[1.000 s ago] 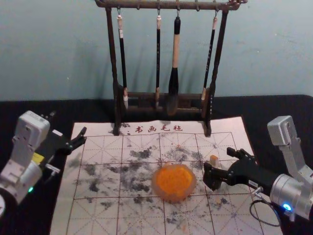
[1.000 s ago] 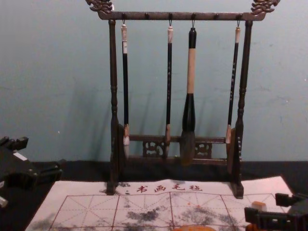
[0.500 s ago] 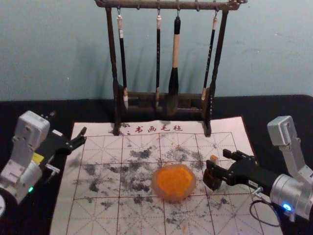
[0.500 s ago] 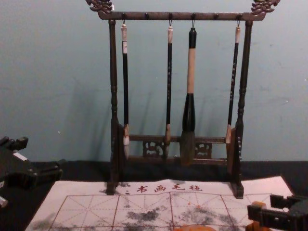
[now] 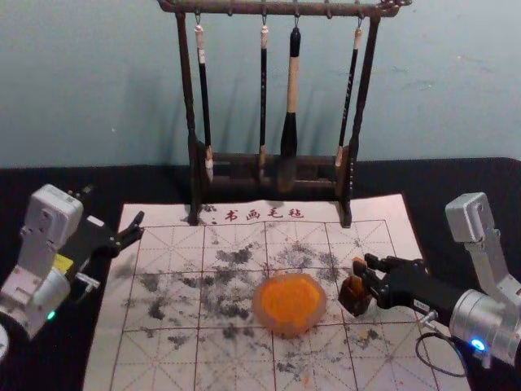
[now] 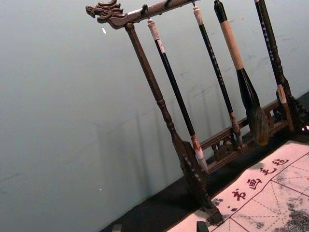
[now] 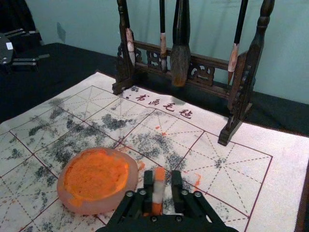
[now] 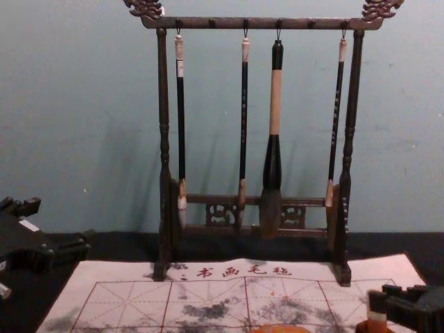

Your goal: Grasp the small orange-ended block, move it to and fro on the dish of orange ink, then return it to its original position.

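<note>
The dish (image 7: 87, 209) held orange ink (image 7: 96, 174), thickly spread, and sat on the mat (image 5: 391, 210), whose far edge read 书画毛毡. Just to the right of the dish, the block (image 7: 158, 187) stood upright, orange at both ends and pale between. It was between the parted fingers of the right claw (image 5: 363, 265), nearer one finger, with a gap on the other side, so not clamped. The left claw (image 5: 140, 225) was parked, spread, by the mat's left edge.
</note>
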`<act>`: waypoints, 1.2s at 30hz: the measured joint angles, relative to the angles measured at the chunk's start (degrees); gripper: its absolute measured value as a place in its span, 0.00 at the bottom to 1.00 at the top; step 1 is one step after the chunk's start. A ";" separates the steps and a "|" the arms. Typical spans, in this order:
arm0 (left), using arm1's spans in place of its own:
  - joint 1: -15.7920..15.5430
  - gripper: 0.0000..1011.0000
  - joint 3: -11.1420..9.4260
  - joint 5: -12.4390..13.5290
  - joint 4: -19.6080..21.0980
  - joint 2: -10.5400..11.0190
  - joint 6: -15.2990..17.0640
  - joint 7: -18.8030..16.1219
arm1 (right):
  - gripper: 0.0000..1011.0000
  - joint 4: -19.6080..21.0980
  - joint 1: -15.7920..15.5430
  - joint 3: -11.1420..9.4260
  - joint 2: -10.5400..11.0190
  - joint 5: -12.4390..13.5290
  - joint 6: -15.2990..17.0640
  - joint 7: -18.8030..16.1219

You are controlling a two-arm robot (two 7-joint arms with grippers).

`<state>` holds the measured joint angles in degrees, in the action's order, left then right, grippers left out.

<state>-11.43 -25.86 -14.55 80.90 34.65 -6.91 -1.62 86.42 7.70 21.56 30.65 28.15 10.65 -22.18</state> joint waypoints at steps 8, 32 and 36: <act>0.00 0.99 0.00 0.00 0.00 0.00 0.00 0.00 | 0.08 0.01 0.00 0.00 0.00 0.01 0.00 -0.01; 0.00 0.99 0.00 0.00 0.00 0.00 0.00 0.00 | 0.08 1.19 -0.75 -0.71 0.03 -0.10 -0.13 -0.58; 0.00 0.99 0.00 0.00 0.00 0.00 0.00 0.00 | 0.08 1.67 -1.03 -0.93 0.06 -0.09 -0.27 -0.88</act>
<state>-11.43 -25.86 -14.55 80.90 34.65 -6.91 -1.62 88.09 6.66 20.63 30.71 28.06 10.38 -23.06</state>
